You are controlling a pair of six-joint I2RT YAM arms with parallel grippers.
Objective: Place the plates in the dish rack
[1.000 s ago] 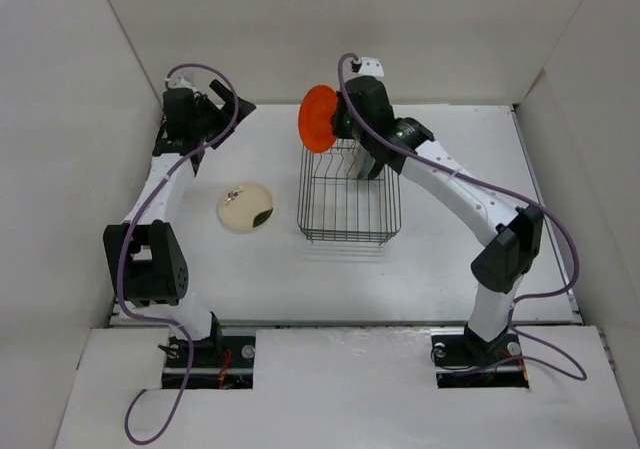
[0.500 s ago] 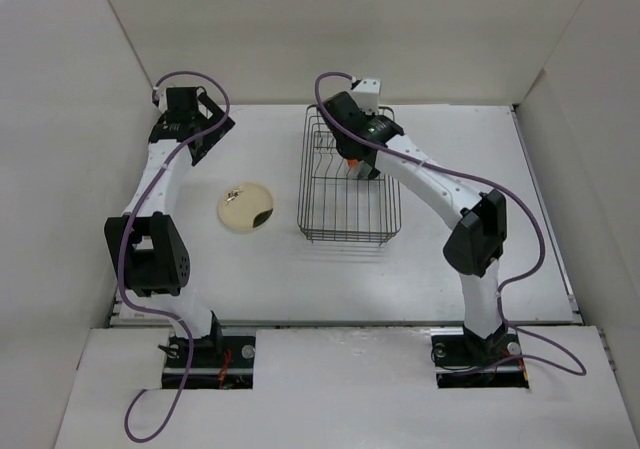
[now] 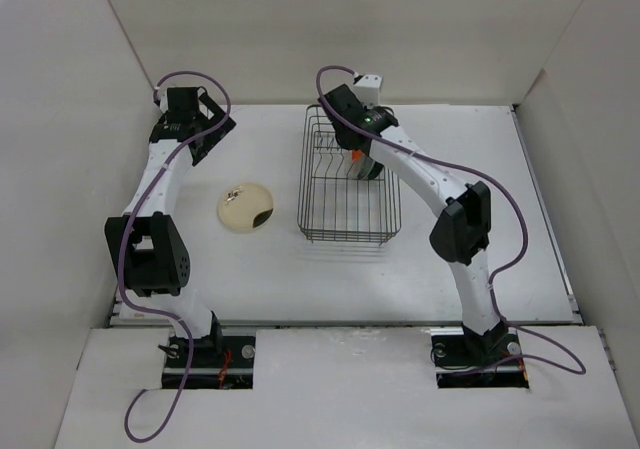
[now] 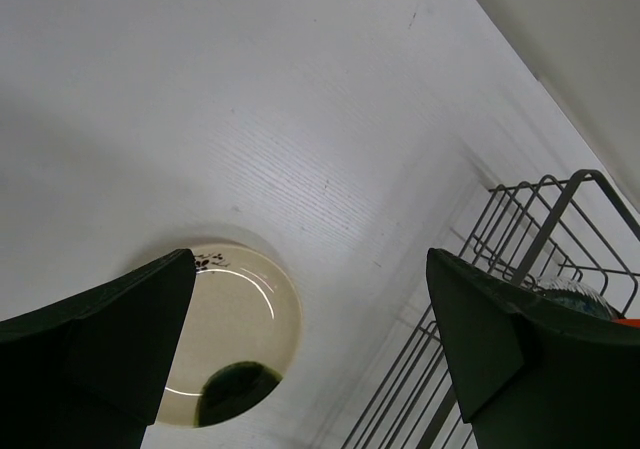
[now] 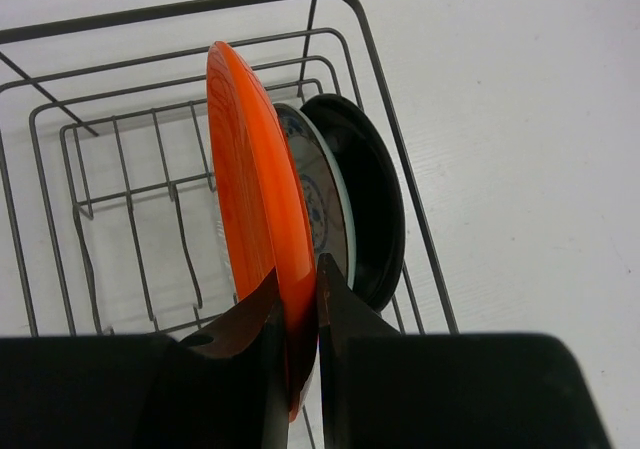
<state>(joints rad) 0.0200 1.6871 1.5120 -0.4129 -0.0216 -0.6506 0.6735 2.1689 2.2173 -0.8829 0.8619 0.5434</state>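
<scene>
The black wire dish rack stands mid-table. My right gripper is shut on the rim of the bright orange plate and holds it upright inside the rack. Right beside it stand a grey-teal patterned plate and a black plate. A clear plate cannot be told apart there. From above, the right gripper is over the rack's far part. The cream plate with a dark patch lies flat left of the rack. My left gripper is open and empty, above that plate.
White walls close in the table at the back and both sides. The rack's near end holds no plates. In the left wrist view the rack's corner shows at the right.
The right gripper brought the orange plate from above the rack's far left corner down into the rack. The left arm shifted slightly toward the front.
</scene>
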